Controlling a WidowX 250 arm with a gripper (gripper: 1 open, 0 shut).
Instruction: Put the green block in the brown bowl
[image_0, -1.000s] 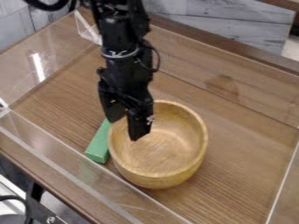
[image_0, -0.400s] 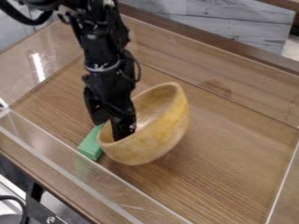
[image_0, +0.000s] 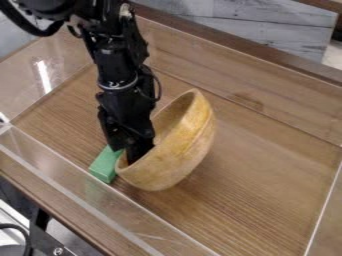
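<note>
pointing straight down, pincer (image_0: 128, 153) on bowl's rim, jaw gap unclear, brown bowl (image_0: 181, 140) tipped

arm: upright, reaching down | fingers (image_0: 130, 152): pointing straight down, low

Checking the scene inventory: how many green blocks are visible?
1. The green block lies on the table beside the tipped bowl, partly under the pincer; others could be hidden.

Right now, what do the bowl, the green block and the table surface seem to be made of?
The brown bowl looks like wood: light tan, visible grain, matte, thick wall. The green block may be painted wood or plastic: uniform bright colour, no grain showing. The table looks like wood or wood-pattern laminate, with straight grain lines and slight sheen.
</note>
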